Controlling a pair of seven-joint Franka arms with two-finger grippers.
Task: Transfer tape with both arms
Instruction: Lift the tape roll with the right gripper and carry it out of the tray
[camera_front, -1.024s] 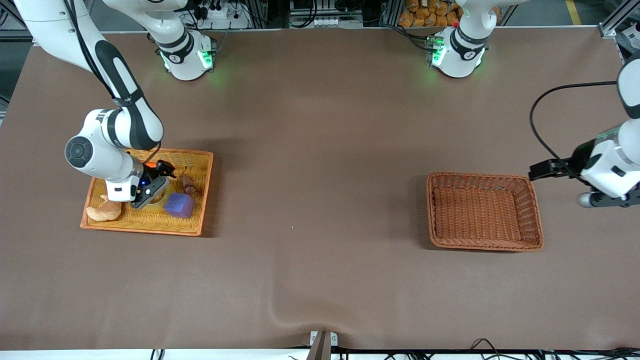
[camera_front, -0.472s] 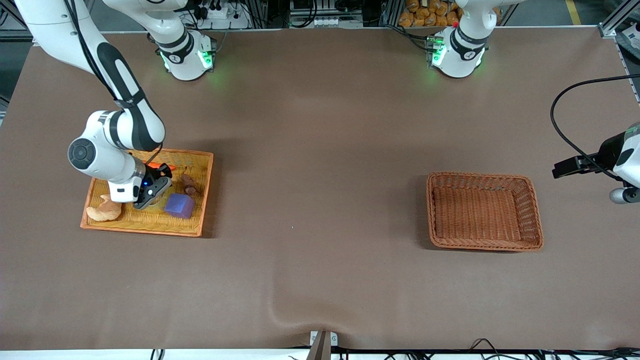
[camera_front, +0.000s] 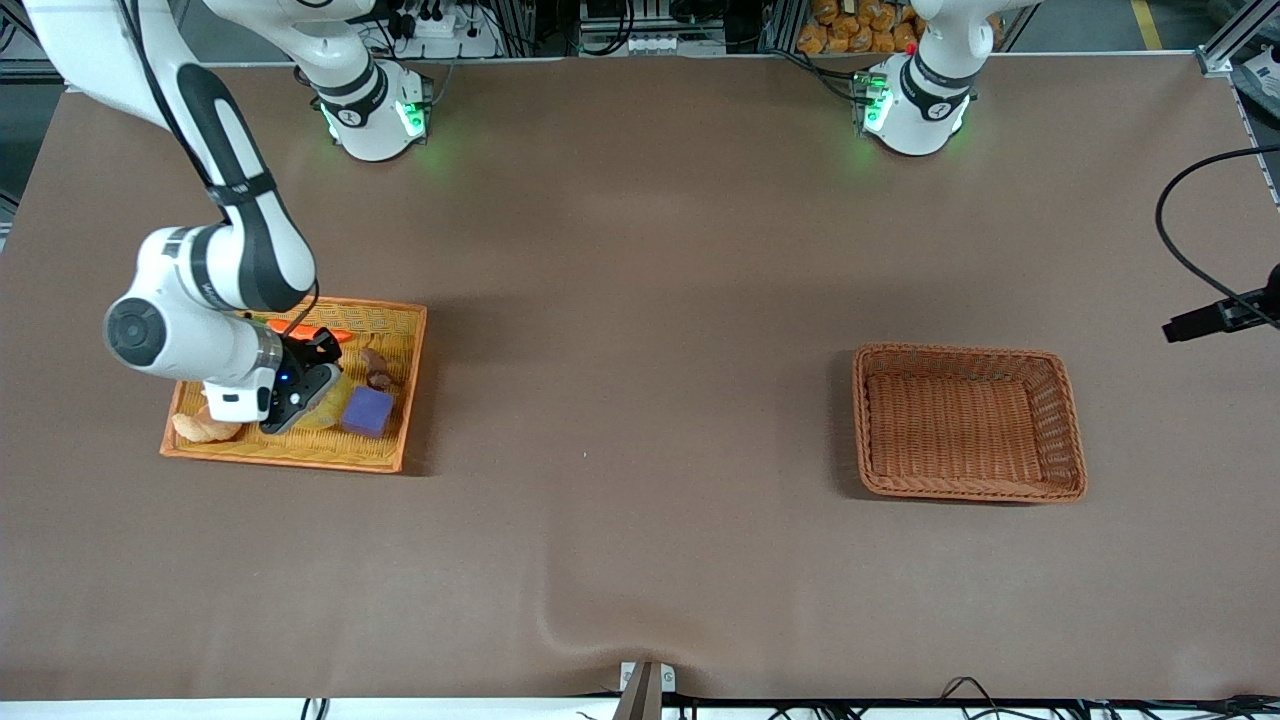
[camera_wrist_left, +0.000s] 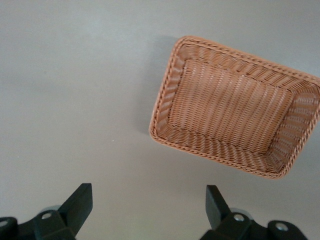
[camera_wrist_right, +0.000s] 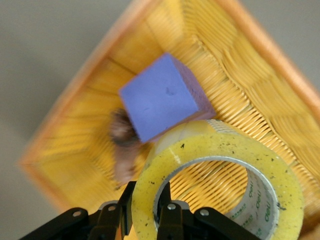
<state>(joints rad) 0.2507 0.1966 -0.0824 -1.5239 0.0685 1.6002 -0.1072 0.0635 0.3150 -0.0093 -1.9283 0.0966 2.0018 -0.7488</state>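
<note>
**Tape pinched over the flat tray**

The right end effector (camera_front: 318, 385) hung over the yellow flat tray (camera_front: 400, 400), its fingers (camera_wrist_right: 167, 212) pinched on the wall of the tape (camera_wrist_right: 220, 180), one inside the centre hole, one outside. The roll sat just beside the purple cube (camera_front: 367, 410). Toward the left arm's end of the desk (camera_front: 640, 300) stood the brown basket (camera_front: 1070, 440). The left end effector (camera_wrist_left: 149, 207) was spread wide, empty.
</note>
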